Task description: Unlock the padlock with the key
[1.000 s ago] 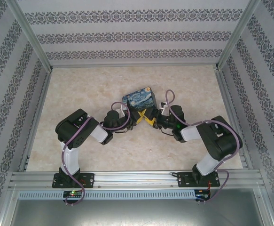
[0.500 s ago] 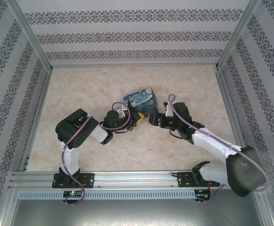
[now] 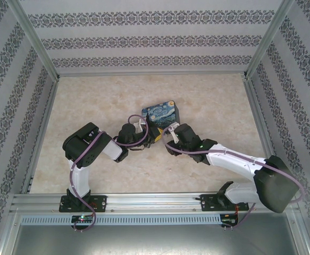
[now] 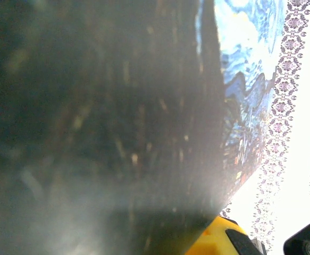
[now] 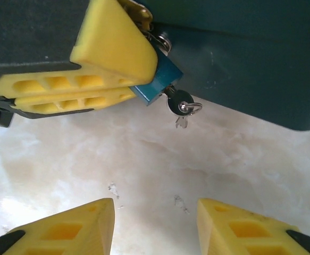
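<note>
Marbled beige tabletop (image 3: 92,169); wallpapered walls (image 3: 144,37) (floral stripes), bright.

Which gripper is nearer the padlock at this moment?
Left. The left gripper is closed on the padlock itself; the right gripper is open and facing it, with a visible gap between them.

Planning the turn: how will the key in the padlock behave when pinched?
The key looks thin and metallic, so it is probably stiff but slippery. Its small ring hangs loose and may swing. The padlock, clamped by the left end effector, should likely hold steady.
</note>
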Robot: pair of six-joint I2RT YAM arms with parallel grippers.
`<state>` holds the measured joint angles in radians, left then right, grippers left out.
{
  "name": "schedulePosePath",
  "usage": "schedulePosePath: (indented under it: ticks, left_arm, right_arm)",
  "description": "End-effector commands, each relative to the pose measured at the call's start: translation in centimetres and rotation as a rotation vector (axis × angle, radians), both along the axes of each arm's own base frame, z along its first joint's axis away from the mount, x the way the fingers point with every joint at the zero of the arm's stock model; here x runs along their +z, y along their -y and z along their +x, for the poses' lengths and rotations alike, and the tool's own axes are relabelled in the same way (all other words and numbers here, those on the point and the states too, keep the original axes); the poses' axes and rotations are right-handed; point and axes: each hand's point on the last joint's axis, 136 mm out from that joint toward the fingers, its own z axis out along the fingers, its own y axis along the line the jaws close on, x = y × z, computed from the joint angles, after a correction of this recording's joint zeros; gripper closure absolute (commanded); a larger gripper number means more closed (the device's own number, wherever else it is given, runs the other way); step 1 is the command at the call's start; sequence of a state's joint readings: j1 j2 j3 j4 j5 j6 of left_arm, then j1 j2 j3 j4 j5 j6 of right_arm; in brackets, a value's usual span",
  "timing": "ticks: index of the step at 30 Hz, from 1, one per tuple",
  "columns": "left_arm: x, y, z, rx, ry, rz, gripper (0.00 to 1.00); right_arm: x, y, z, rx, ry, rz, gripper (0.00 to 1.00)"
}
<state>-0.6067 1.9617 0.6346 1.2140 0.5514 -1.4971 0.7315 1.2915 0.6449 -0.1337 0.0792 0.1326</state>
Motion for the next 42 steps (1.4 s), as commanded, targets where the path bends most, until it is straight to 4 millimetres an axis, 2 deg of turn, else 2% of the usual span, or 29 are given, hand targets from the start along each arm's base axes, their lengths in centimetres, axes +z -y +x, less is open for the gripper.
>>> schedulePosePath:
  ticks: [1,13,21,26,34,42]
  left_arm:
    - [1.2,0.2,0.0,-0.030,0.013,-0.009,1.00]
    - [1.2,0.4,0.0,-0.040,0.011,-0.011,1.00]
    - [1.1,0.3,-0.1,-0.041,0.008,-0.008,1.00]
    - [1.0,0.3,-0.2,-0.044,0.006,-0.006,1.00]
    - [0.8,0.4,-0.2,-0.048,0.003,-0.004,1.00]
    - [0.7,0.4,-0.2,-0.048,-0.001,0.001,1.00]
  right_arm:
    - [1.2,-0.1,1.9,0.015,0.101,-0.083,0.55]
    - [-0.7,-1.3,3.1,0.035,0.079,-0.153,0.62]
    - [-1.1,-1.7,4.1,0.028,0.076,-0.163,0.66]
    - [-1.0,-1.7,4.8,0.018,0.070,-0.148,0.73]
    - [0.4,-2.1,5.0,0.020,0.050,-0.046,1.00]
    - [1.2,-2.9,3.5,0.059,-0.004,0.058,1.00]
